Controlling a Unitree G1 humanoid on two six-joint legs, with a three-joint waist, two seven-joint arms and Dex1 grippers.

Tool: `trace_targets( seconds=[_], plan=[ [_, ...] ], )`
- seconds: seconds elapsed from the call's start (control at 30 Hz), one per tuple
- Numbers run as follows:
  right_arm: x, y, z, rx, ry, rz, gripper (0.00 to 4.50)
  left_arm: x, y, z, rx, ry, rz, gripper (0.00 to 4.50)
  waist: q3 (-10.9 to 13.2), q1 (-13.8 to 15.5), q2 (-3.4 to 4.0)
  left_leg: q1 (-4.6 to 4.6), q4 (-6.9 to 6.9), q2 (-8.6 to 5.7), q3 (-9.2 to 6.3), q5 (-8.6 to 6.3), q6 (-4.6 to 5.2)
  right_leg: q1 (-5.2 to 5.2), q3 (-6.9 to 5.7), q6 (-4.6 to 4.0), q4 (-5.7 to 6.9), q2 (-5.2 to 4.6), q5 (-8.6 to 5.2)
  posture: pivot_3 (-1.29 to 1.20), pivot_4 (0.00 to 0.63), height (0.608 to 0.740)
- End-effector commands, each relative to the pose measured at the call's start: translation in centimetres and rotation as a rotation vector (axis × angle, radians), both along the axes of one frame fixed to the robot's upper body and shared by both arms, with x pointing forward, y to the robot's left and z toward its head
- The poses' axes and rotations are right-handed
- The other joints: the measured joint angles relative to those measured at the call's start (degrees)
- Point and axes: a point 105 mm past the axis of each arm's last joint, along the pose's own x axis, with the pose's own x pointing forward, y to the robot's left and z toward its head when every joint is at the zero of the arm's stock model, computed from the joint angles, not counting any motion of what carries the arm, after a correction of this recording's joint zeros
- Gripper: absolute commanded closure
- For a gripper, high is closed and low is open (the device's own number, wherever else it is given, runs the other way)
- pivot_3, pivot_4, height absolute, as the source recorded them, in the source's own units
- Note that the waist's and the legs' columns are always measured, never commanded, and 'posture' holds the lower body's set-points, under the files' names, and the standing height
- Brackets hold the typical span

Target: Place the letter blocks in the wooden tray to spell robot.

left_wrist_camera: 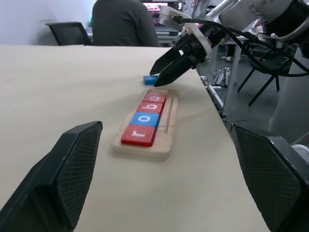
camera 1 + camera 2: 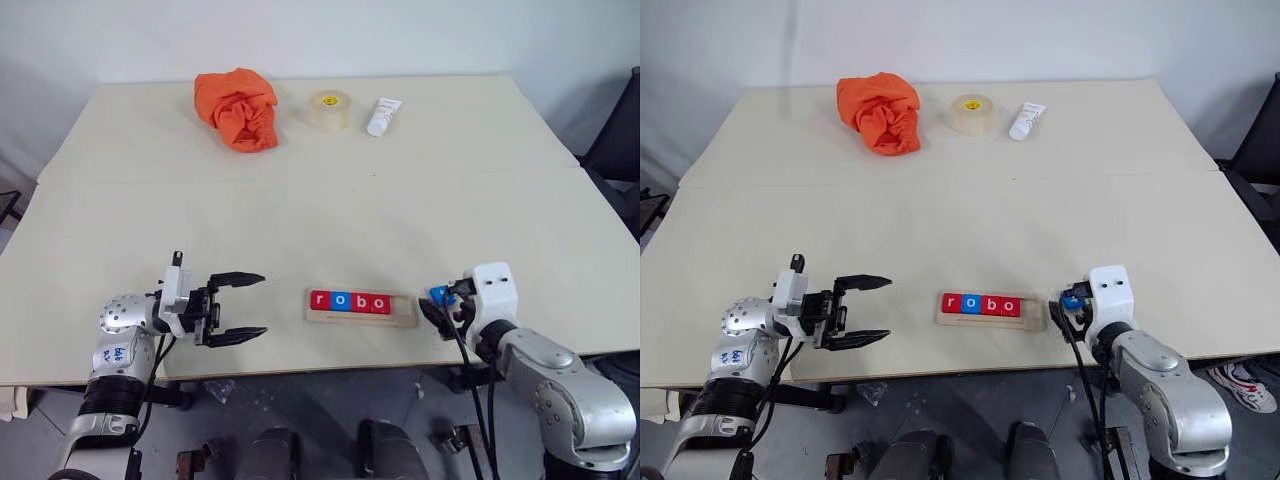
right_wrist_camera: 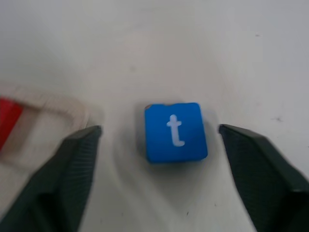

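Just beside the wooden tray (image 2: 360, 318) (right end), blue t block (image 3: 175, 131) lies free.

Left arm: we hold our left end effector (image 2: 250, 305) at 8 o'clock, level, pointing toward 3 o'clock, fingers spread wide.
Right arm: our right end effector (image 3: 159, 159) at 4 o'clock tilts downward, fingers wide apart.

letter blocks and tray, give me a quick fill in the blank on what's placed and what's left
1. The wooden tray holds ____ letter blocks.
2. The letter blocks in the tray read ____.
3. The t block lying on the table is coloured ____.
4. The right gripper is ____ around the t block.

Missing words: four; robo; blue; open
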Motion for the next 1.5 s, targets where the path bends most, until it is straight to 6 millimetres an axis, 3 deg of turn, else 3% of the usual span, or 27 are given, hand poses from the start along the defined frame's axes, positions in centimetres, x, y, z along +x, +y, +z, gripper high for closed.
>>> trace_targets(
  seconds=[0.03,0.4,0.6,1.0,1.1,1.33,1.5],
  plan=[
    [-0.3,0.7,2.3,-0.06,-0.079,0.211,0.03,-0.5,-0.9,0.7,-0.003,-0.04,-0.07,0.0,0.0,-0.01,0.0,0.0,0.0,0.01,0.01,0.0,0.0,0.03,0.0,0.0,-0.04,0.02,0.0,0.0,0.15,0.74],
    [1.3,-1.8,4.7,-0.379,-0.032,0.766,0.03,0.1,-2.4,0.7,-0.021,-0.043,-0.1,0.0,0.04,-0.02,-0.07,0.05,0.04,0.04,0.13,0.01,0.08,0.14,-0.01,0.01,-0.22,0.06,0.0,0.0,0.15,0.74],
    [3.3,-2.6,4.0,-0.506,0.009,0.999,0.03,0.1,-2.6,0.6,-0.027,-0.048,-0.1,0.0,0.06,-0.09,-0.1,0.05,0.07,0.06,0.16,0.01,0.06,0.14,-0.06,0.02,-0.22,0.04,0.01,0.0,0.15,0.74],
    [5.5,-3.4,1.6,-0.565,0.106,1.129,0.03,-0.9,-2.2,0.2,-0.036,-0.046,-0.056,0.0,0.06,-0.07,-0.1,0.04,0.12,0.07,0.1,0.03,0.02,0.14,-0.18,0.04,-0.2,-0.02,0.02,0.0,0.15,0.74],
    [5.6,-3.0,1.6,-0.532,0.106,1.134,0.61,-1.0,-2.2,0.2,-0.036,-0.047,-0.049,0.0,0.06,-0.1,-0.1,0.04,0.15,0.09,0.1,0.04,-0.01,0.16,-0.19,0.04,-0.2,-0.01,0.02,0.0,0.15,0.74],
    [5.6,-3.1,1.5,-0.498,0.133,1.12,2.9,-1.1,-2.3,0.1,-0.042,-0.048,-0.041,0.0,0.06,-0.1,-0.1,0.07,0.17,0.11,0.11,0.06,-0.06,0.17,-0.18,0.03,-0.19,-0.01,0.03,0.0,0.15,0.74],
    [5.8,-2.4,3.4,-0.493,0.078,1.079,3.05,-0.9,-2.2,0.2,-0.041,-0.051,-0.042,0.0,0.06,-0.09,-0.09,0.07,0.17,0.11,0.11,0.06,-0.07,0.17,-0.18,0.01,-0.19,-0.02,0.04,0.0,0.15,0.74]
  ],
)
